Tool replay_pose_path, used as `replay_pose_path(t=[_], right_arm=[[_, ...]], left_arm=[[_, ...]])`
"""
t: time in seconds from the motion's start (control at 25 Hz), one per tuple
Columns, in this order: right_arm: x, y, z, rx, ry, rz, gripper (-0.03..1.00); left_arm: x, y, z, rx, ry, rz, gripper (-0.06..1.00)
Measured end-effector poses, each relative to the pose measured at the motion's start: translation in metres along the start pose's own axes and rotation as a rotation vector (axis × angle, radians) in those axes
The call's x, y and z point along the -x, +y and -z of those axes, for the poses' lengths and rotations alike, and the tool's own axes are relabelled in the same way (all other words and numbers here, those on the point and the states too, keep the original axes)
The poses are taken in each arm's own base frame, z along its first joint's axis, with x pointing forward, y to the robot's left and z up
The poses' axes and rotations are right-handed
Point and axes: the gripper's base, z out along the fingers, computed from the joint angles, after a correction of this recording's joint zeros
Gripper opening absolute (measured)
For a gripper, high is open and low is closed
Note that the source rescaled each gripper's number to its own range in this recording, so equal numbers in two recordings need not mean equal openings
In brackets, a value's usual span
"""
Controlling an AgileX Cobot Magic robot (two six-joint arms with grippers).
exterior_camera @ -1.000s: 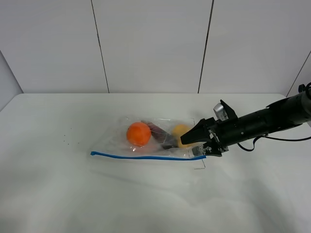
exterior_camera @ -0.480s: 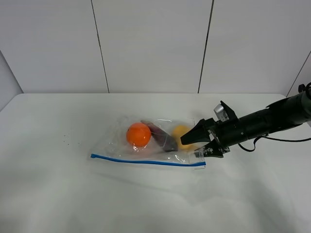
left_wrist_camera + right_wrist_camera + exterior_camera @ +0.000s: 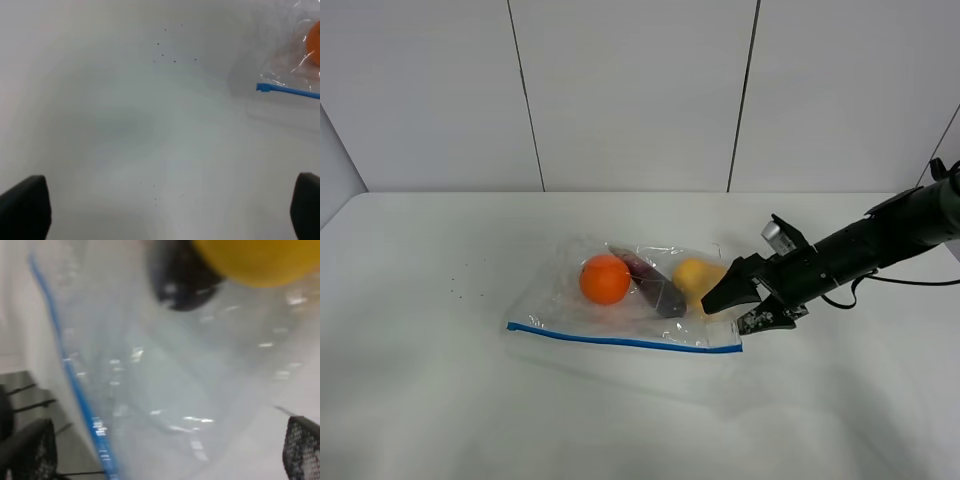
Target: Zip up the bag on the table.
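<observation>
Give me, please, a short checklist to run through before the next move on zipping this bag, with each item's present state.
1. The bag lies flat on the table, fruit inside: ok.
2. The blue zipper strip is fully visible along the near edge: ok.
3. Zipper sealed along its length: cannot tell; the right wrist view is blurred.
4. Right hand is at the bag's right end, jaws open, holding nothing: ok.
5. Left hand is open over bare table, away from the strip's left end: not ok if it must pin that end.
</observation>
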Motion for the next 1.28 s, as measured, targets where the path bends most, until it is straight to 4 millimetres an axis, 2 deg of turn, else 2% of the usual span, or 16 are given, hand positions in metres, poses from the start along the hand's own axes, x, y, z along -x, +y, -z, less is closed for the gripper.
replay_pose_path(t=[0.16,0.4,0.6,0.88,1.08,1.28], right_arm=[[0.005,-0.002,0.018,-0.208,0.006,0.018,1.0],[-0.001,-0.011,0.057,-0.618,0.001,-0.026,1.0],[-0.006,-0.011,0.082,-0.822,-0.024,-0.063,1.0],[-0.007,0.001,0.098,-0.857,-0.072,-0.044,1.0],[-0.008,0.003,0.1,-0.862,-0.072,-0.04,1.0],[-0.022,0.014,0.109,-0.863,-0.109,-0.025,1.0]], left_arm=[[0.0,0.0,0.0,0.0,0.0,0.0,1.0],[0.0,0.0,0.0,0.0,0.0,0.0,1.0],[0.0,0.0,0.0,0.0,0.0,0.0,1.0],[0.0,0.0,0.0,0.0,0.0,0.0,1.0],[0.0,0.0,0.0,0.0,0.0,0.0,1.0],[0.0,0.0,0.0,0.0,0.0,0.0,1.0]])
